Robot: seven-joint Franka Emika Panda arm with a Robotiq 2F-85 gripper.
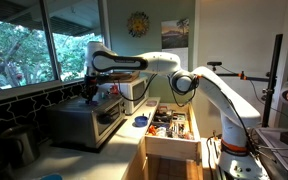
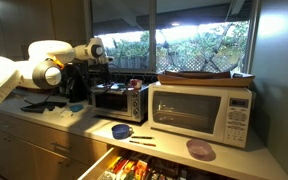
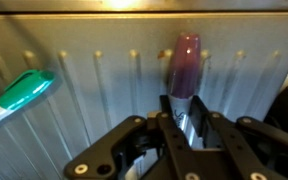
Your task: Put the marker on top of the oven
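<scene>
Wrist view: the gripper (image 3: 187, 112) is clamped on the marker (image 3: 187, 60). Its purple cap projects beyond the fingertips, over the ribbed metal top of the oven (image 3: 94, 100) — whether it touches the metal cannot be told. A green-capped marker (image 3: 24, 92) lies on that top, well apart. In both exterior views the gripper hangs over the oven.

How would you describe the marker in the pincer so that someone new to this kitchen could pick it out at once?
Below the window, beside the white microwave, stands the steel oven. Over its ribbed top, the pincer grips the marker. Its cap is purple, whereas the other marker lying nearby has a green cap.
</scene>
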